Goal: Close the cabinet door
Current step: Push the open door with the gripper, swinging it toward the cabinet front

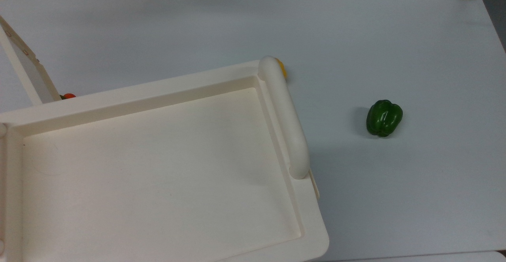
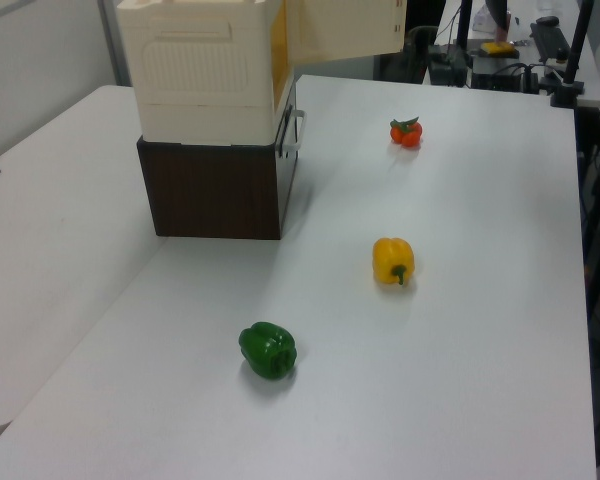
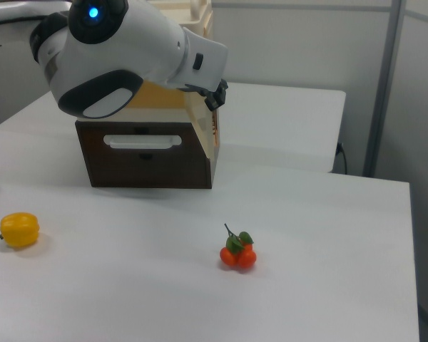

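Observation:
The cabinet (image 1: 158, 167) is a cream-white unit with a recessed top and a thick rounded bar (image 1: 284, 115). In the left view the cabinet (image 2: 200, 70) sits on a dark brown base. The cabinet door (image 1: 23, 64) stands open, swung away from the body at the top view's left edge. In the left view the cabinet door (image 2: 345, 28) sticks out to the right from the upper front. In the right view a large white arm link (image 3: 121, 57) hangs in front of the cabinet's upper part, and the cabinet door (image 3: 205, 121) is seen nearly edge-on.
A green pepper (image 1: 384, 117) lies on the white table (image 1: 355, 36). A yellow pepper (image 2: 393, 260) and a tomato cluster (image 2: 406, 131) lie in front of the cabinet. The brown base holds a drawer with a white handle (image 3: 143, 141).

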Robot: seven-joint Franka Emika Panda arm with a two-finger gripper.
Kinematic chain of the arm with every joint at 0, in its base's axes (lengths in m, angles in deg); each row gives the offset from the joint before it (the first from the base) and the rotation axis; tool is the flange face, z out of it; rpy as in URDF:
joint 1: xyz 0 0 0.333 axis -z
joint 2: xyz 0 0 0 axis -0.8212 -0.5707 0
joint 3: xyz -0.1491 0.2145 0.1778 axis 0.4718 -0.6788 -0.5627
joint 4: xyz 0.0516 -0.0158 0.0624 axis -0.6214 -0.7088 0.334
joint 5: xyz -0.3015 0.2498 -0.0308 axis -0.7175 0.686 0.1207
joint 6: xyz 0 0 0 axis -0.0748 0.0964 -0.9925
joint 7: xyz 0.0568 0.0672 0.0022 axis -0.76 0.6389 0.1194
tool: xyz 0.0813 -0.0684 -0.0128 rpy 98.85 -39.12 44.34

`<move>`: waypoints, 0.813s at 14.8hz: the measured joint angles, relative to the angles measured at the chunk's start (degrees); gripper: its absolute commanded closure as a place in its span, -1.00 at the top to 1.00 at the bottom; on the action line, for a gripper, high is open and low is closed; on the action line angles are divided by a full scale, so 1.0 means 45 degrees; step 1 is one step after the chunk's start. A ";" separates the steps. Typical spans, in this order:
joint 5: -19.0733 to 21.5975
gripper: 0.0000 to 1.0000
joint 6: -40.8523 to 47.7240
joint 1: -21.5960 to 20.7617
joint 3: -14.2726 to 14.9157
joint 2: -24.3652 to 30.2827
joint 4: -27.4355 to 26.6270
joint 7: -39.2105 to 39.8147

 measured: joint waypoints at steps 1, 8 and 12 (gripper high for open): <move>0.0000 -1.00 0.0049 -0.0019 -0.0014 0.0000 -0.0027 0.0001; 0.0000 -1.00 0.3286 -0.0068 -0.0428 0.0300 0.0010 0.0193; 0.0000 -1.00 0.3817 -0.0207 -0.1522 0.0363 0.0007 0.0193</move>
